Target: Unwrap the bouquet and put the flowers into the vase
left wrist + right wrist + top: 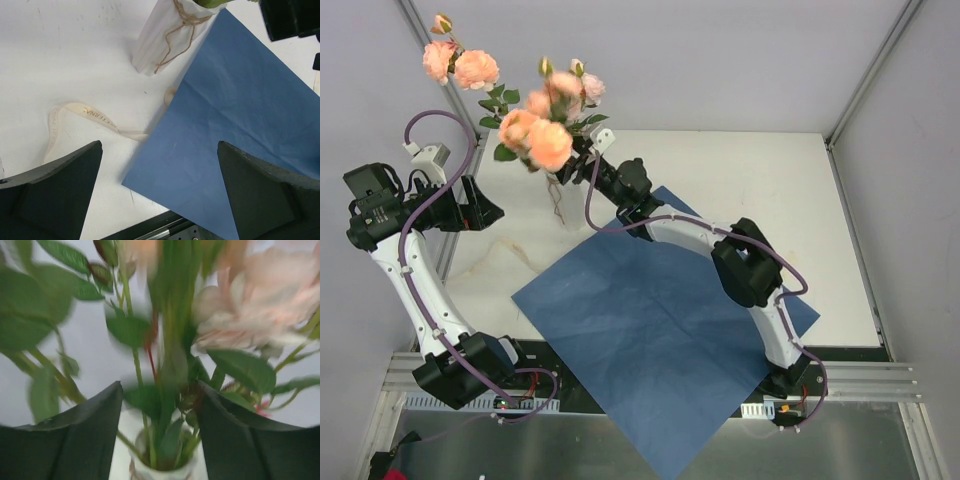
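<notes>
The flowers, peach-pink roses with green leaves, stand with their stems in the white ribbed vase at the table's back. In the right wrist view the stems drop into the vase mouth. My right gripper is at the stems just above the vase; its jaws stand apart, open, with the blurred stems between them. The bouquet's blue paper lies flat and unfolded on the table. My left gripper hangs open and empty at the left, above the paper's left corner.
A cream ribbon lies loose on the white table, left of the paper. Brown twine hangs down the vase's side. Two more roses rise high at the back left. Grey walls enclose the table on three sides.
</notes>
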